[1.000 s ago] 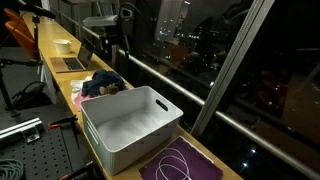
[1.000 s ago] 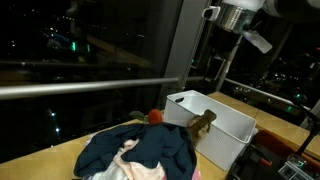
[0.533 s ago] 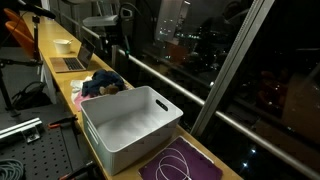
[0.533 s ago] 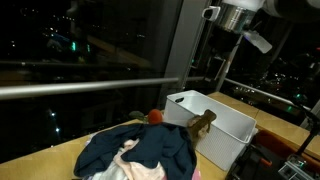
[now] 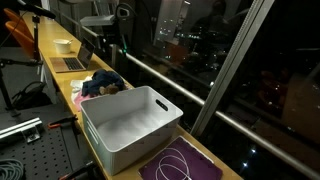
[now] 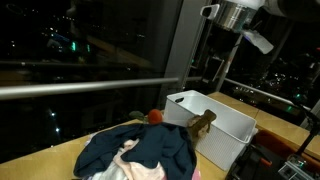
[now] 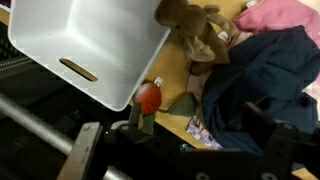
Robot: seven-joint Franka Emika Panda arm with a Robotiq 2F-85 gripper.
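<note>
— While the gripper hangs high above the table, does it carry anything?
— No. In the wrist view its fingers stand wide apart with nothing between them.
— And the clothes pile?
— Heaped by the table's window-side edge, just beside the white bin (a brown plush toy rests against the bin's side, with a small red thing near it).
— How far along, then?
— Barely begun, I'd judge: the bin looks empty and nothing is grasped.
</note>
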